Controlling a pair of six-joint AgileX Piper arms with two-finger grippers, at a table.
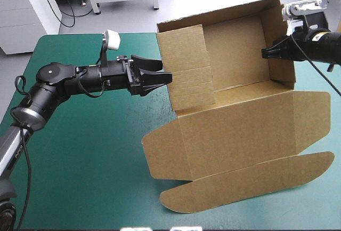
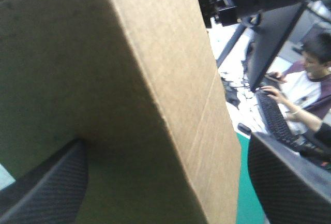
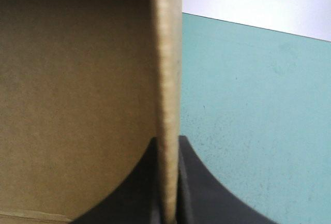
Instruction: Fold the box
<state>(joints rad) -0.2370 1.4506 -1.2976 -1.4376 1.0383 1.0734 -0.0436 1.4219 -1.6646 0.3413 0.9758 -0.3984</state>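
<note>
high view: one brown box [image 1: 234,129] sits right of the middle of the teal-green desk [image 1: 90,156]. it is half built: the far wall, left wall [image 1: 186,65] and right wall [image 1: 279,44] stand up, and the one lid lies flat toward the near edge. two tools work it. the left tool [image 1: 164,76] is at the left wall from outside, and the right tool [image 1: 265,53] meets the right wall near its top. the step in hand, i judge, is gripping the box by its side walls. the next move likely calls for the creased left wall to be gripped and held upright while the right wall is braced.

left wrist view: the black fingers [image 2: 46,193] stand wide apart. the box wall rises between them, not pinched.

right wrist view: the black fingers [image 3: 207,193] are clamped on the wall's edge [image 3: 168,79], with the teal-green cover beyond.
</note>
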